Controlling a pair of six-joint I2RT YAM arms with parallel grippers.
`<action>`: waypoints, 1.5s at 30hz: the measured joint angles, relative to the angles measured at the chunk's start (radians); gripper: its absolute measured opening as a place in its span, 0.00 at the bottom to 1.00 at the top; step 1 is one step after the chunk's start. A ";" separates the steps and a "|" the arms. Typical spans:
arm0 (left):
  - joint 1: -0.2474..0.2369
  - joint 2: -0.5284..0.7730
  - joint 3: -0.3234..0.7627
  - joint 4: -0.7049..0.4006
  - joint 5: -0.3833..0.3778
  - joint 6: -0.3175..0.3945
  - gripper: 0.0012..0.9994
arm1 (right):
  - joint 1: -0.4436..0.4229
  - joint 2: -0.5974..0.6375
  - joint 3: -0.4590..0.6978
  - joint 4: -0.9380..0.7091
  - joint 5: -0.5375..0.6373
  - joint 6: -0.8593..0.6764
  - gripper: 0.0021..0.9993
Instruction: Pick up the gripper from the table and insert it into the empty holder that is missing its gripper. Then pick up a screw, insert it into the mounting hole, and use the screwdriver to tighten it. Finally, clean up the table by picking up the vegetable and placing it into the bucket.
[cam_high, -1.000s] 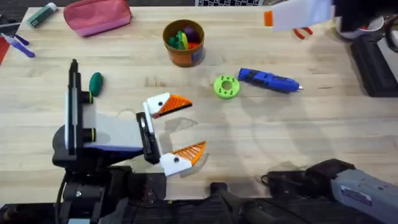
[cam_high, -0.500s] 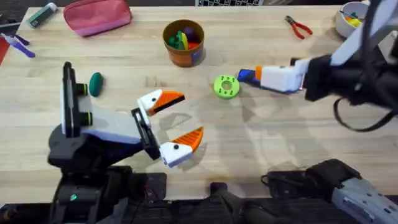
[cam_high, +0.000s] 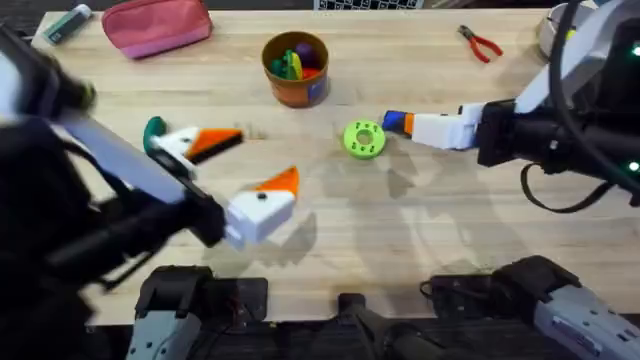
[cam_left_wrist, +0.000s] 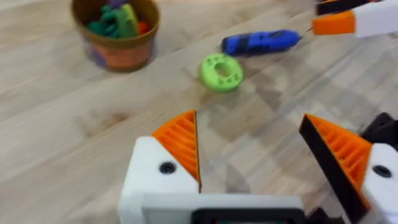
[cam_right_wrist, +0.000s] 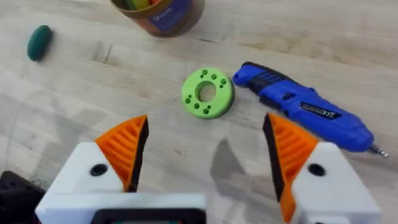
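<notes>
Plainly blue pen-shaped screwdriver (cam_right_wrist: 308, 111), thin silver bit, lying flat

Your right tool (cam_right_wrist: 205, 158), fingers spread wide, has bare surface (cam_high: 420, 230) under it; just ahead lie the green disc (cam_right_wrist: 208, 93) and the screwdriver (cam_right_wrist: 308, 114), close together. Your left tool (cam_left_wrist: 261, 162), also spread, faces open boards up to the bucket (cam_left_wrist: 115, 32).

Blue pen-shaped screwdriver (cam_right_wrist: 306, 111) flat on the light plank counter (cam_high: 400, 240), silver bit end outward. Dark green oval vegetable (cam_right_wrist: 39, 42) well apart, lying loose. Orange bucket (cam_high: 295, 70) upright, colourful toy pieces at rim.
</notes>
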 joint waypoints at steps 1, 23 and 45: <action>0.000 0.038 0.055 -0.046 -0.036 0.011 0.99 | 0.000 0.003 0.000 0.000 0.000 0.000 0.99; 0.000 0.567 0.543 -0.399 -0.392 0.051 1.00 | 0.000 0.007 0.000 0.003 0.035 -0.005 0.99; 0.370 0.728 0.613 -0.436 -0.536 -0.002 0.99 | 0.000 0.007 0.000 0.002 0.042 -0.008 0.99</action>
